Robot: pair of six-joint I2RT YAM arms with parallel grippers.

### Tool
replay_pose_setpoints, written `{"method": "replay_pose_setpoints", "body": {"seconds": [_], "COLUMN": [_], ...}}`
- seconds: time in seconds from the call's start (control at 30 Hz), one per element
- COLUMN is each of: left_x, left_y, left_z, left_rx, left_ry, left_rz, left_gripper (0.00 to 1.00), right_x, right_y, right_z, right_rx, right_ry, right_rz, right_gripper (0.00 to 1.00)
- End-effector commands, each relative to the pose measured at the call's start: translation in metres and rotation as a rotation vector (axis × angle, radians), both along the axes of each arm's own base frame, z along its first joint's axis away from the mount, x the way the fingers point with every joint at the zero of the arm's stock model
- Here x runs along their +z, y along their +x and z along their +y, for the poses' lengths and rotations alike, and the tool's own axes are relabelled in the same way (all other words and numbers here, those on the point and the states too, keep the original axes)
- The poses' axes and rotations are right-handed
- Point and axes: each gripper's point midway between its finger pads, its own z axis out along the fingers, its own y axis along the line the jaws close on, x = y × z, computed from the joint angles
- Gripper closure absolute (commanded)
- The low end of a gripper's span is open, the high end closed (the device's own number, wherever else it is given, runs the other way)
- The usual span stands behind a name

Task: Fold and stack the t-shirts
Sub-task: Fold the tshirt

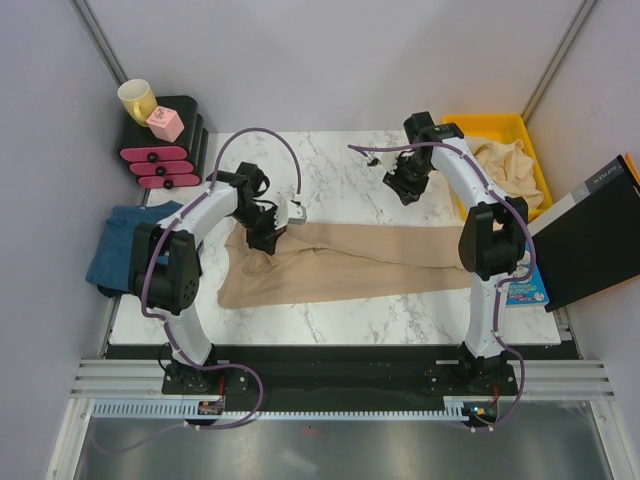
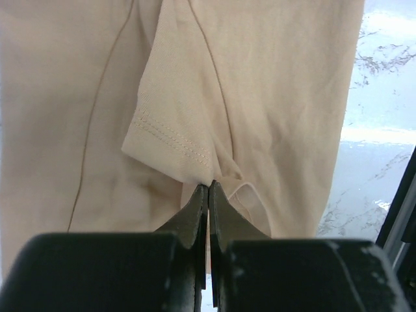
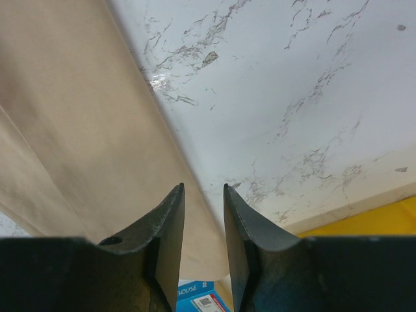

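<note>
A tan t-shirt [image 1: 340,262] lies stretched across the marble table [image 1: 330,170], bunched at its left end. My left gripper [image 1: 262,238] is shut on a fold of this tan t-shirt by its sleeve [image 2: 170,140], lifting it a little; in the left wrist view the left gripper [image 2: 208,187] pinches cloth between its tips. My right gripper [image 1: 405,190] is open and empty above bare marble, beyond the shirt's far edge; the right wrist view shows the right gripper [image 3: 203,188] with the tan t-shirt [image 3: 71,130] at left. A teal-blue t-shirt [image 1: 125,245] lies at the left table edge. More tan t-shirts [image 1: 505,165] lie in the yellow bin.
A yellow bin [image 1: 490,127] stands at back right. A black and pink rack [image 1: 165,150] with a yellow mug [image 1: 137,98] and a pink block stands at back left. A black box [image 1: 590,235] and a blue packet [image 1: 522,290] lie at the right edge.
</note>
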Motion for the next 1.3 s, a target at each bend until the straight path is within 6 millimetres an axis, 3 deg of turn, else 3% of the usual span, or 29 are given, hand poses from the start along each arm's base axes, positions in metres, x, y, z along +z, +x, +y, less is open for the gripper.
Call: {"method": "replay_pose_setpoints", "body": {"seconds": [0.0, 0.23, 0.37, 0.53, 0.63, 0.73, 0.83, 0.87, 0.97, 1.13, 1.27], "left_x": [0.008, 0.011, 0.018, 0.026, 0.026, 0.026, 0.015, 0.006, -0.009, -0.029, -0.046], "left_y": [-0.013, -0.034, -0.043, -0.065, -0.076, -0.068, -0.031, -0.008, 0.008, 0.005, -0.005], "left_z": [-0.007, -0.016, -0.024, -0.029, -0.027, -0.026, -0.02, -0.018, -0.011, 0.001, 0.01], "left_rx": [-0.066, -0.114, -0.121, -0.172, -0.21, -0.182, -0.076, -0.037, 0.03, 0.061, 0.044], "left_ry": [-0.019, -0.034, -0.073, -0.094, -0.073, -0.053, -0.019, 0.007, 0.032, 0.094, 0.145], "left_rz": [0.021, 0.088, 0.13, 0.217, 0.258, 0.239, 0.116, 0.027, 0.018, 0.068, 0.106], "left_gripper": [0.98, 0.93, 0.78, 0.75, 0.67, 0.65, 0.64, 0.62, 0.63, 0.66, 0.7], "right_x": [0.032, 0.031, 0.031, 0.031, 0.032, 0.03, 0.024, 0.021, 0.008, -0.013, -0.042], "right_y": [0.008, 0.01, 0.011, 0.013, 0.014, 0.014, 0.011, 0.01, 0.002, -0.016, -0.039], "right_z": [-0.001, -0.002, -0.003, -0.002, -0.002, -0.001, 0.0, 0.002, 0.003, -0.01, -0.031], "right_rx": [0.015, 0.022, 0.023, 0.024, 0.026, 0.023, 0.017, 0.016, 0.012, 0.056, 0.092], "right_ry": [0.008, -0.001, -0.002, -0.003, -0.002, 0.002, 0.008, 0.016, 0.02, -0.042, -0.13], "right_rz": [-0.091, -0.096, -0.098, -0.1, -0.105, -0.098, -0.078, -0.067, -0.022, 0.037, 0.124], "right_gripper": [0.62, 0.62, 0.62, 0.62, 0.61, 0.61, 0.6, 0.6, 0.6, 0.7, 0.91]}}
